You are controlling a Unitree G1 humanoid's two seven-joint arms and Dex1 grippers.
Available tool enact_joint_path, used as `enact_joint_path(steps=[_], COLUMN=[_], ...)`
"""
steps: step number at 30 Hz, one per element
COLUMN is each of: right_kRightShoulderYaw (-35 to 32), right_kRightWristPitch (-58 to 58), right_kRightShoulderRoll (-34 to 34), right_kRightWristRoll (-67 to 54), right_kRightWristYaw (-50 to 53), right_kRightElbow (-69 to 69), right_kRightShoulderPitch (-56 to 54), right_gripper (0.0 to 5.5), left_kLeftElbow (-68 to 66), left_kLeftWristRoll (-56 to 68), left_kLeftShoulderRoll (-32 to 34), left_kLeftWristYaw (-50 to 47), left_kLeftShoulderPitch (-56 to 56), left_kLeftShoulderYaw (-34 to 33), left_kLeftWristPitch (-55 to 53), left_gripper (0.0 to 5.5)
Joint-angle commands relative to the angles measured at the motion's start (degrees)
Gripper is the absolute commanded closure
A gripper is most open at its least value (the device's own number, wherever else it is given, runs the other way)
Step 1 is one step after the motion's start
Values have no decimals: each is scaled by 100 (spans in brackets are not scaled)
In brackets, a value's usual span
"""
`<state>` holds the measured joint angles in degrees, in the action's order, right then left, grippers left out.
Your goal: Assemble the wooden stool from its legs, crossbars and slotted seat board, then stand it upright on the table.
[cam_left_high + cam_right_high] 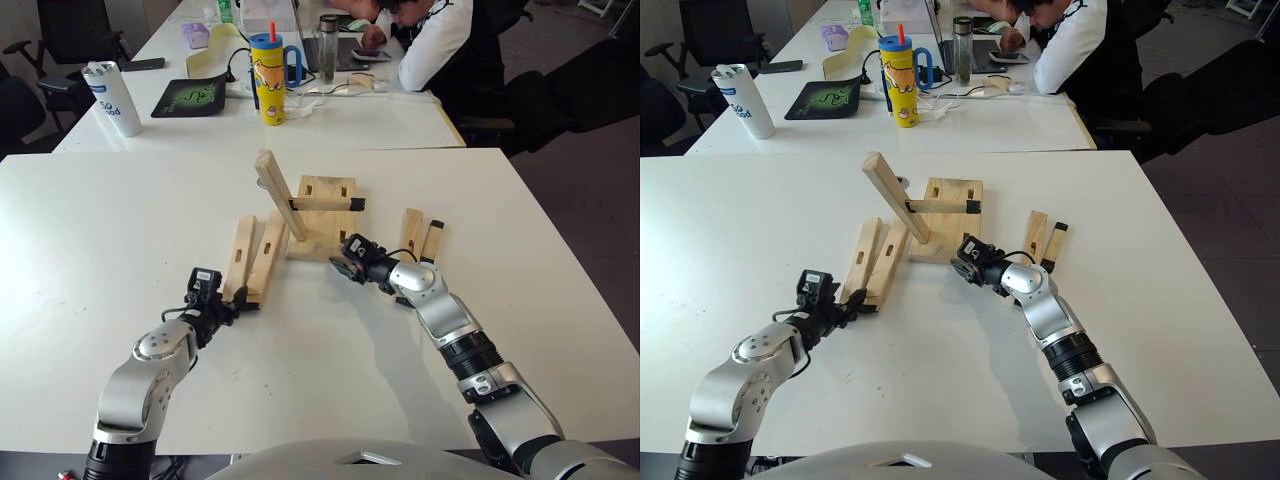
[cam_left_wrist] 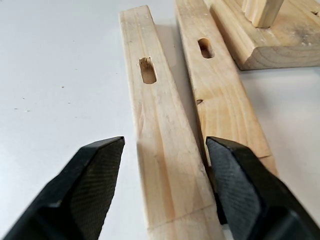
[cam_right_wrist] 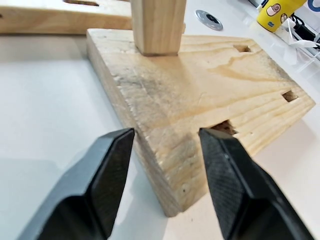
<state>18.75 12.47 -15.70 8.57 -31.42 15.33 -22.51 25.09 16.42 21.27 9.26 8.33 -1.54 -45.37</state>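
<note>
1. Two grippers are seen low over the white table [image 1: 120, 220], both with fingers spread and nothing held.
2. Left black two-finger gripper [image 2: 165, 142]: the near end of the outer pale wooden leg with an oval slot [image 2: 160, 150] is straddled. One finger is over bare table; the other sits at the seam with the second slotted wooden leg [image 2: 220, 100].
3. Key relation: the leg's long axis runs straight away from the left gripper, so the fingers are set across its width. By judgement, a close here would be taken on the leg's near end, far from its middle, so droop on lifting is to be expected.
4. Both loose legs lie flat, side by side and touching or nearly so, just left of the board. The left arm is judged the nearer to them.
5. Right black two-finger gripper [image 3: 165, 132]: the near corner of the flat pale wooden seat board with cut slots [image 1: 335, 225] is bracketed, fingers clear of the wood. The board lies directly ahead of it and is judged the right arm's to steady.
6. One wooden leg [image 1: 278, 190] stands tilted in the board, with a thin wooden crossbar [image 1: 325, 204] joined to it and reaching out above the board.
7. Two short wooden pieces [image 1: 411, 232] lie flat to the board's right, apart from it.
</note>
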Motion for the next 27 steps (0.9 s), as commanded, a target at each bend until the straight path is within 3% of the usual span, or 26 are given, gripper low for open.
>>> enact_joint_path(steps=[1, 10, 16, 21, 24, 27], right_kRightShoulderYaw=[8, 6, 0, -94, -225, -347], right_kRightWristPitch=[31, 39, 44, 31, 190, 800], right_kRightShoulderRoll=[39, 58, 65, 71, 71, -36], right_kRightWristRoll=[36, 35, 36, -89, -500, -1217], right_kRightWristYaw=[45, 69, 84, 23, -350, -1052], right_kRightElbow=[-97, -130, -142, -241, -522, -1103], right_kRightShoulderPitch=[62, 115, 133, 106, 138, 202], right_gripper=[310, 310, 310, 310, 310, 266], left_kLeftElbow=[-199, -343, -370, -455, -522, -562], left_kLeftWristRoll=[-141, -210, -184, -226, -316, -358], left_kLeftShoulderRoll=[85, 171, 123, 55, -62, -194], left_kLeftWristYaw=[39, 185, 298, 233, 76, -68], left_kLeftShoulderPitch=[117, 63, -12, -172, -415, -718], left_kLeftShoulderYaw=[-61, -274, -295, -394, -581, -813], left_kLeftWristPitch=[-148, -75, 6, 156, 585, 1079], left_gripper=[249, 249, 337, 344, 344, 344])
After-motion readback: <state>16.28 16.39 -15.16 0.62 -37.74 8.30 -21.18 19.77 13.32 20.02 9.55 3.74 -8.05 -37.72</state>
